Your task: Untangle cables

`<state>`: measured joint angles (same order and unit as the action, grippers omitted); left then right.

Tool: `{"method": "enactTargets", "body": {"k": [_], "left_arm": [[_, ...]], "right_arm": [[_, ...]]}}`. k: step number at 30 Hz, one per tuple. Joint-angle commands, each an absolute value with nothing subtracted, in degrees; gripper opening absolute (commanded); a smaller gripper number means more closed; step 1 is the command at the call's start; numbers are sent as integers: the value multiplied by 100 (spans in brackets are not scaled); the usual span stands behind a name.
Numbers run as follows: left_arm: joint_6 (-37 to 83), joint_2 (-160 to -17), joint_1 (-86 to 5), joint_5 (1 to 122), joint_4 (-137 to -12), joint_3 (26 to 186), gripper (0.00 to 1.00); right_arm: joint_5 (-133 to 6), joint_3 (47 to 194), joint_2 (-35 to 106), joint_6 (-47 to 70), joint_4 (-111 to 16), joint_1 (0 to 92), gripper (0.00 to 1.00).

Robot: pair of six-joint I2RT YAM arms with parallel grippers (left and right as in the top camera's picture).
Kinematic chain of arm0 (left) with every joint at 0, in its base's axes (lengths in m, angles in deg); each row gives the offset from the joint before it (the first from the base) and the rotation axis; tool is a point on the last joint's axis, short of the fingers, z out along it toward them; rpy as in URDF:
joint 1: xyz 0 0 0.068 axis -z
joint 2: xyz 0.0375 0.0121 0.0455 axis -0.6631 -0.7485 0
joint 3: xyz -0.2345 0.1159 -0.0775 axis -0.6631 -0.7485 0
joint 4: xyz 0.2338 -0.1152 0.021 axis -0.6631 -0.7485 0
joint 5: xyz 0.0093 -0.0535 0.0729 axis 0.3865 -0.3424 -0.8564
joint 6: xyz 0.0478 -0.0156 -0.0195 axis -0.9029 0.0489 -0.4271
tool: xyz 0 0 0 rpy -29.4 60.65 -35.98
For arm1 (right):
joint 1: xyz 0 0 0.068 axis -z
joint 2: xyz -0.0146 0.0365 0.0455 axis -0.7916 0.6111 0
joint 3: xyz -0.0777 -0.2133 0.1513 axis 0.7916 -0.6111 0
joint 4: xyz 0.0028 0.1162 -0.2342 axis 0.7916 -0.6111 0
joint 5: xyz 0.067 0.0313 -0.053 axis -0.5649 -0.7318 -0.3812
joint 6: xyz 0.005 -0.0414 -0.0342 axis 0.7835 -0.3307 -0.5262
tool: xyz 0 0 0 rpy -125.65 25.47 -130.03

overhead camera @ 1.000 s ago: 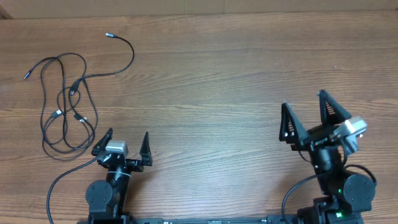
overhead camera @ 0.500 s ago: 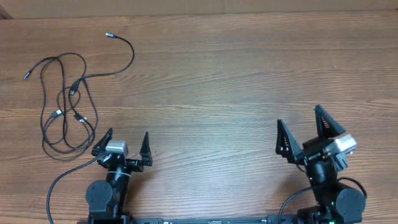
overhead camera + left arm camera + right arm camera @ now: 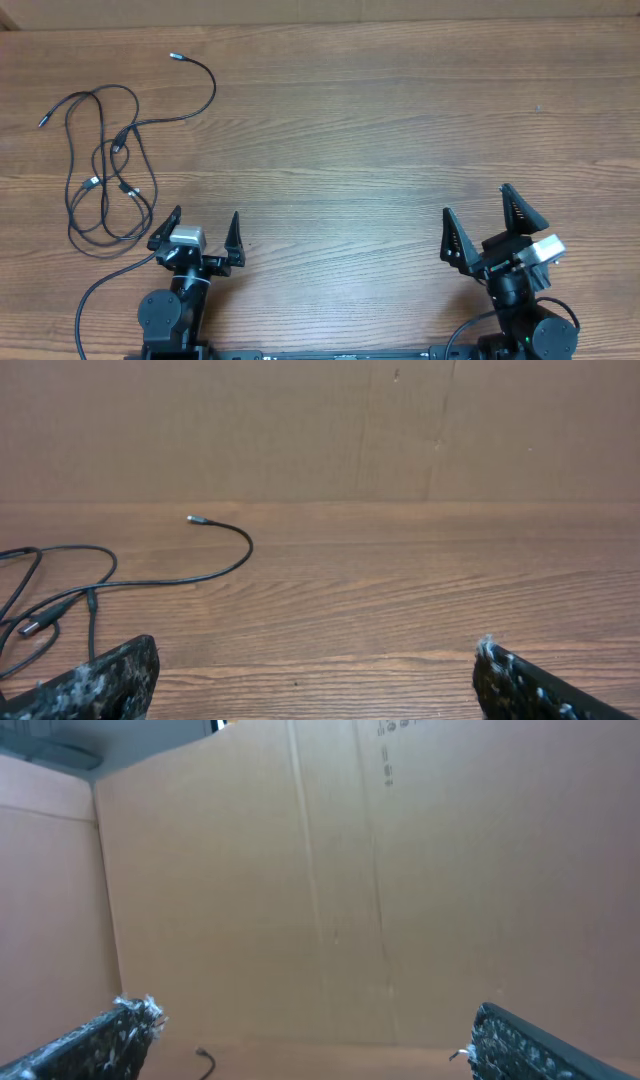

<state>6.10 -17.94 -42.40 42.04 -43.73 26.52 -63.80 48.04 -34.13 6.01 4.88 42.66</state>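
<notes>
Two arms at a wooden table [image 3: 350, 130], three views.

Overhead: the cables [image 3: 108, 165] lie as one loose tangle on the far left part of the table, with one strand curving away to the upper right and ending in a plug tip [image 3: 173, 57]. The left gripper [image 3: 206, 214] sits at the near edge, just right of the tangle's lower loops and not touching them; its jaws stand wide apart with nothing between them. The right gripper [image 3: 476, 202] is at the near right, well apart from the cables, its jaws likewise spread and empty. Nothing lies between either gripper and the tangle.

Left wrist: both fingers [image 3: 100, 680] frame the bottom corners, wide apart. Beyond them the outlying strand arcs across the left half of the wood, and further loops run off the left edge. A cardboard wall [image 3: 300, 430] closes the far side of the table.

Right wrist: the camera points mostly at the cardboard wall. Its fingers [image 3: 90, 1040] sit in the bottom corners, spread wide. A short bit of cable shows at the lower edge, left of centre.
</notes>
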Motion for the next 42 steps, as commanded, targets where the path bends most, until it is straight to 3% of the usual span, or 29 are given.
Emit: {"method": "enactTargets", "body": {"k": [1,12,42], "left_arm": [[501,-1728,-4293,4130,-4395,2633,99],[501,-1728,-4291,4130,-4395,2633,100],[501,-1728,-4293,4130,-4395,2633,100]], "right_arm": [[-6269,4745,-3483,184,257,4122,100],[-6264,4745,-3483,-275,-1881,3986,100],[-5989,4747,-3485,-553,-1883,3986,100]]}}
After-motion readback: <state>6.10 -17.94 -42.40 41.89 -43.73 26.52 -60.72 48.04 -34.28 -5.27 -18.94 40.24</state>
